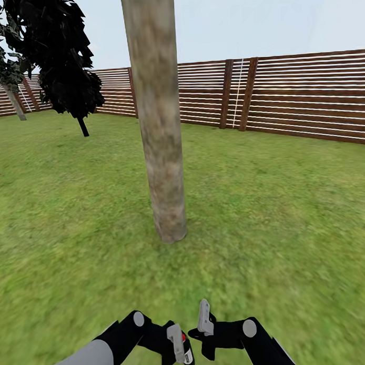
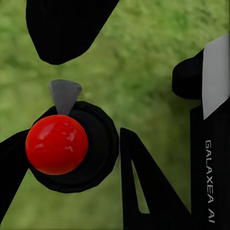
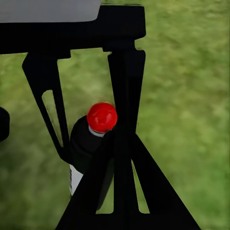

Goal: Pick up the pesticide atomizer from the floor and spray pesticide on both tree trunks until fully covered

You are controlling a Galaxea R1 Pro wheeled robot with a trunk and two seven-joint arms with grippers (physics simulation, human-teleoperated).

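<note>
The left gripper (image 1: 180, 348) sits at about 6 o'clock in the head view, low in the frame, clenched around the pesticide atomizer (image 1: 186, 351), whose dark body and red cap peek out between the pale finger pads. In the left wrist view the atomizer (image 2: 67, 146) appears end-on, a red dome on a dark round body with a pale grey cone-shaped piece beside it, black fingers (image 2: 153, 191) pressing close on either side. The right gripper (image 1: 206, 321) hangs just beside the left one, toward 5 o'clock, one pale pad raised; whether it is clenched or released I cannot tell. In the right wrist view the atomizer (image 3: 93, 132) stands just beyond the black finger frames.

Straight ahead, at 12 o'clock from the grippers, a thick mottled grey-brown tree trunk (image 1: 158, 115) rises from the grass floor (image 1: 278, 210), apart from both grippers. A dark conifer (image 1: 57, 55) stands at 10 o'clock, and a brown slatted fence (image 1: 295, 97) runs across the back from 10 to 2 o'clock.
</note>
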